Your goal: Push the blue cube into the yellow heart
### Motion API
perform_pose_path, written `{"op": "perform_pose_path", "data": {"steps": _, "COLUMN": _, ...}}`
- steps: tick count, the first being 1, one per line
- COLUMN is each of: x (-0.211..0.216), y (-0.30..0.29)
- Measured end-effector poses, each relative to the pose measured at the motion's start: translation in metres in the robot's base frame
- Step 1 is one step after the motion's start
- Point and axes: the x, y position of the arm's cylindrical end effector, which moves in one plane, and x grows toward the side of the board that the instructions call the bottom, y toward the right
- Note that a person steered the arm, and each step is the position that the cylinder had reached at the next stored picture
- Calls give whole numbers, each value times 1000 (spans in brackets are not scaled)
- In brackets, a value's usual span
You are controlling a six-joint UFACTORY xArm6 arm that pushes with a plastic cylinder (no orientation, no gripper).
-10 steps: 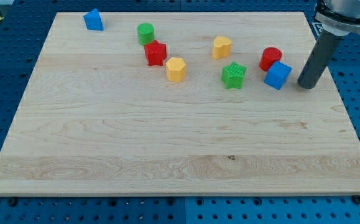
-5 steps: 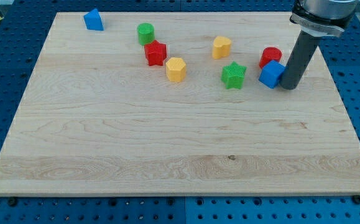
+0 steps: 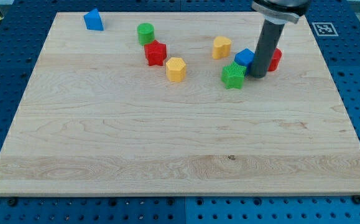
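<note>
The blue cube (image 3: pixel 244 58) sits right of the board's top centre, touching the green star (image 3: pixel 232 75) below it. The yellow heart (image 3: pixel 222 46) lies a short way up and left of the cube, apart from it. My tip (image 3: pixel 257 76) stands right against the cube's right side. The rod hides most of the red cylinder (image 3: pixel 275 59) behind it.
A red block (image 3: pixel 156 53), a green cylinder (image 3: pixel 145 33) and a yellow hexagon-like block (image 3: pixel 176 69) cluster at the top centre-left. Another blue block (image 3: pixel 93 20) sits at the top left corner of the wooden board (image 3: pixel 167 143).
My tip has swept left, pushing the blue cube left and slightly up, from beside the red cylinder to against the green star, closer to the yellow heart.
</note>
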Motion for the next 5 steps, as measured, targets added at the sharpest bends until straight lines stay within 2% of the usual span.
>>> {"op": "perform_pose_path", "data": {"steps": 5, "x": -33, "y": -37}}
